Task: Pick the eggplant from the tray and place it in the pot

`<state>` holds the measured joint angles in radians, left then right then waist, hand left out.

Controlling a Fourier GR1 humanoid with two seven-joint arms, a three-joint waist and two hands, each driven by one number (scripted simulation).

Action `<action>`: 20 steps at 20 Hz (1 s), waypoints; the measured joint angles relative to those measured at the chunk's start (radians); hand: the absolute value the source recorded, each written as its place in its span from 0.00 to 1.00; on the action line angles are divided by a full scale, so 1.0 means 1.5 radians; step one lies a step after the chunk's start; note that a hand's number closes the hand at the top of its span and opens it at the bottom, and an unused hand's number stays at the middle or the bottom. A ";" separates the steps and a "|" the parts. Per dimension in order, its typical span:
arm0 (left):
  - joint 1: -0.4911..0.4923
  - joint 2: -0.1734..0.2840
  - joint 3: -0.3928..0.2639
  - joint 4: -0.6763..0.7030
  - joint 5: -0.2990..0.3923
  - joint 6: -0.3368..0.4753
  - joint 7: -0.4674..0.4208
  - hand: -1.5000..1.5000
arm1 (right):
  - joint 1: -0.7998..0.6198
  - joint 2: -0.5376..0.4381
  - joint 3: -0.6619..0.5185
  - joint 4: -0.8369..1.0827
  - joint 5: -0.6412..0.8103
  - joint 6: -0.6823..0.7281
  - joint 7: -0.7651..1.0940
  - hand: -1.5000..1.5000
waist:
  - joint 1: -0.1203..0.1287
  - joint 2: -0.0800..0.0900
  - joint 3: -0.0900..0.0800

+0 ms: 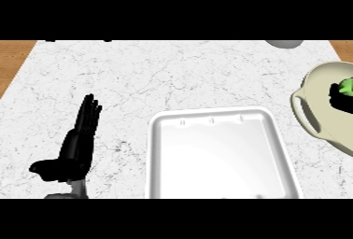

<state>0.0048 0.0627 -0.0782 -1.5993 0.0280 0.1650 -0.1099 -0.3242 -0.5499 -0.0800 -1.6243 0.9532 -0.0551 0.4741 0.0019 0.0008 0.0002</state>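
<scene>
Our left hand [76, 144] stands at the view's left on the desk [138, 79], fingers [88, 112] straight, pressed together and pointing away from us, thumb out to the side, holding nothing; it reads as resting

Our right hand shows nowhere, so we cannot tell its fingers

Tray [283, 154] sits centre-low, white, nothing lying in it that we can see

Pot [307, 116] at the right edge, cream, cut off by the frame, one loop handle turned toward the tray

Inside the pot: a dark body with a green cap, which we take for the eggplant [342, 95]. Only a corner of it shows, so its long axis is not readable

Key relation: the eggplant lies far to the right of the left fingers, with the whole tray between; the pot is just beside the tray's right rim but well apart from the left hand. The right side is plainly nearer, so any further handling would fall to the right arm

Our judgement: the placing looks already done, eggplant in pot, tray bare of it. What remains, if anything, is for the arms to settle

A grey shape [284, 43] at the top edge, unidentified
</scene>
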 measured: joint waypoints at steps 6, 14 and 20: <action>-0.007 -0.003 0.005 0.012 -0.004 -0.001 -0.006 0.50 | -0.031 -0.041 -0.078 0.170 -0.044 -0.033 -0.130 1.00 | 0.003 0.001 0.000; -0.015 -0.006 0.006 0.019 -0.009 -0.004 -0.005 0.50 | -0.089 -0.070 -0.121 0.421 -0.080 -0.042 -0.277 1.00 | 0.008 0.002 0.000; -0.006 -0.007 0.002 0.009 -0.010 -0.010 -0.006 0.50 | -0.129 -0.093 -0.140 0.602 -0.069 -0.040 -0.303 0.00 | 0.014 0.005 0.001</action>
<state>-0.0043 0.0526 -0.0745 -1.5860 0.0132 0.1502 -0.1190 -0.5171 -0.6889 -0.2905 -0.7217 0.8491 -0.1154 0.0194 0.0231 0.0078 0.0014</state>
